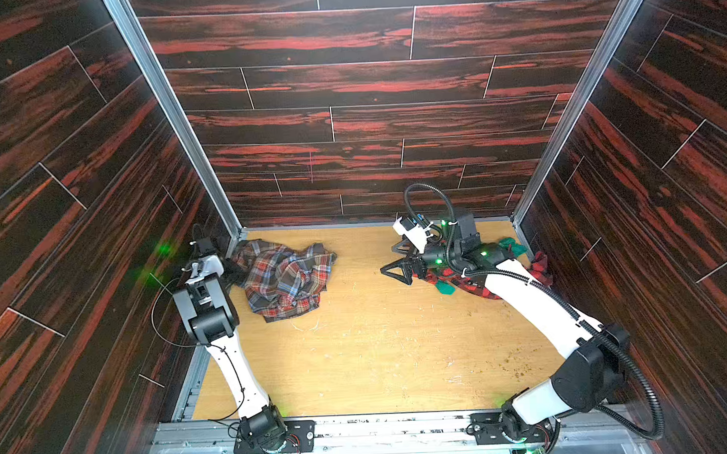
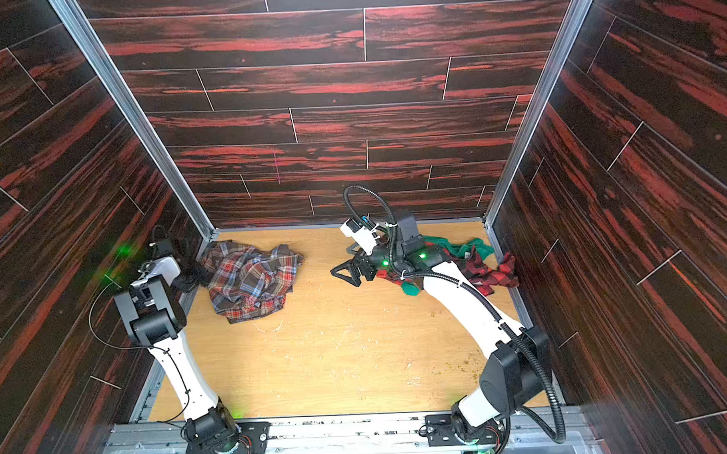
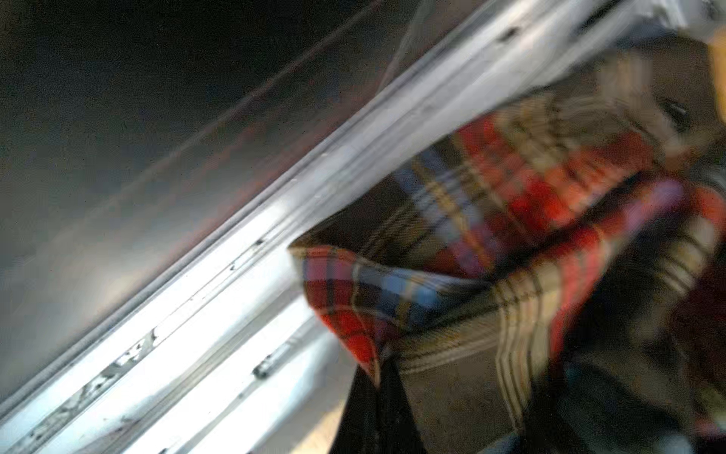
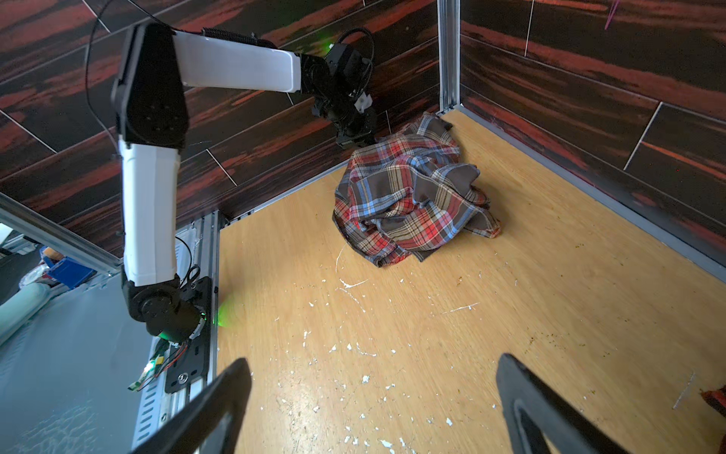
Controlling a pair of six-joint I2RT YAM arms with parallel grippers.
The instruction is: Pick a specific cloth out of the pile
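The left gripper [image 4: 354, 136] pinches the cloth [image 1: 284, 278] at its far-left edge. The right gripper [image 1: 390, 260], wide open and empty, is farther off.

This looks like a robot test cell in a lab. Aluminium frame posts [image 1: 171, 118] hold dark wood-grain panels [image 1: 348, 83] at 9, 12 and 3 o'clock around a scratched wooden floor board [image 1: 378, 352]. Two robot arms [image 1: 244, 382] are bolted to a metal rail [image 1: 393, 426] at 6 o'clock.

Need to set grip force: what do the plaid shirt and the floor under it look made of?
Plaid shirt: thin woven fabric, probably cotton, matte; it crumples in soft folds.
Floor: pale wood-grain board, likely laminate, smooth; scratched and flecked white.
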